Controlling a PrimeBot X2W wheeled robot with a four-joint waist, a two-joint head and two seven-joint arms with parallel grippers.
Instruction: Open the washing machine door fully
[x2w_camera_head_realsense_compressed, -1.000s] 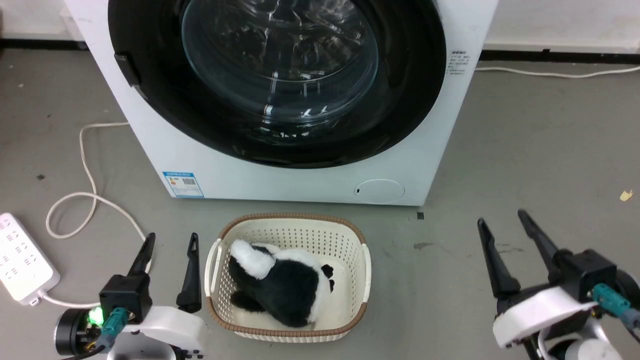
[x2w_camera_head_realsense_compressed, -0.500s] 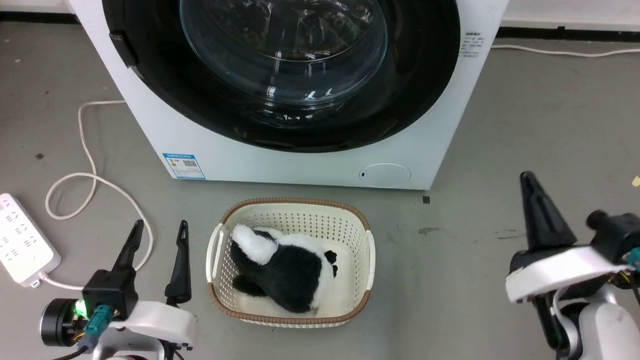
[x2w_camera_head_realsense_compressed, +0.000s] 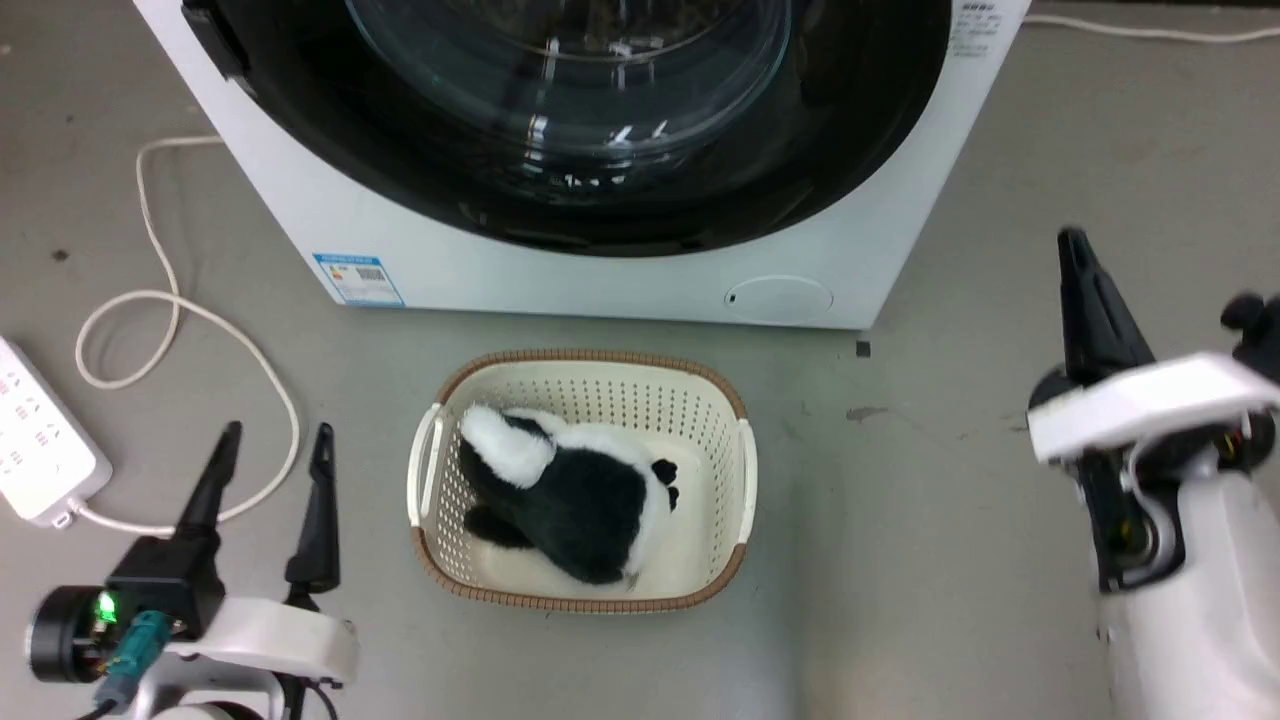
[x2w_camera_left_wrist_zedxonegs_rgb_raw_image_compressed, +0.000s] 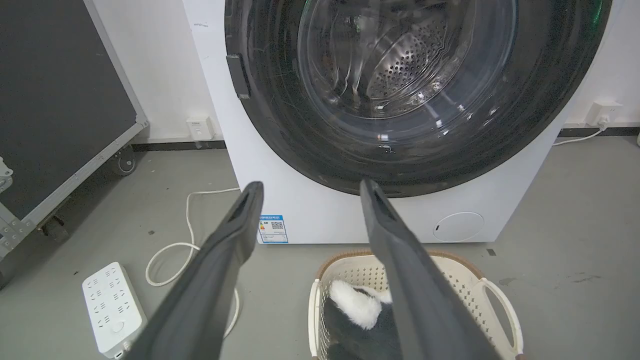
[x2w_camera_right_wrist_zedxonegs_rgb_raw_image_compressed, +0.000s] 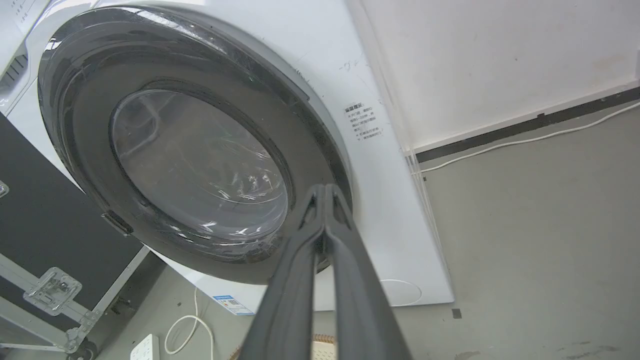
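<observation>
**Door shut against machine; left fingers spread, right fingers closed**

The washing machine door (x2w_camera_head_realsense_compressed: 860, 130) lies flush on the front of the washing machine (x2w_camera_head_realsense_compressed: 600, 285). Its glossy face is turned toward the robot, with a dark tab on its left rim. The left gripper (x2w_camera_head_realsense_compressed: 277, 435) hovers over the floor, fingers spread and empty. The right gripper (x2w_camera_right_wrist_zedxonegs_rgb_raw_image_compressed: 325, 190) has its fingers pressed together on nothing, aimed at the door's lower right rim but clear of it. A basket (x2w_camera_head_realsense_compressed: 590, 356) stands just before the machine's front.

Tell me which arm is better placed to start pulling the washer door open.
Probably the right. The right gripper is raised, jaws shut, its tips pointing at the washing machine door's right rim. The left gripper sits low beside the basket, jaws open, far from the door.
</observation>
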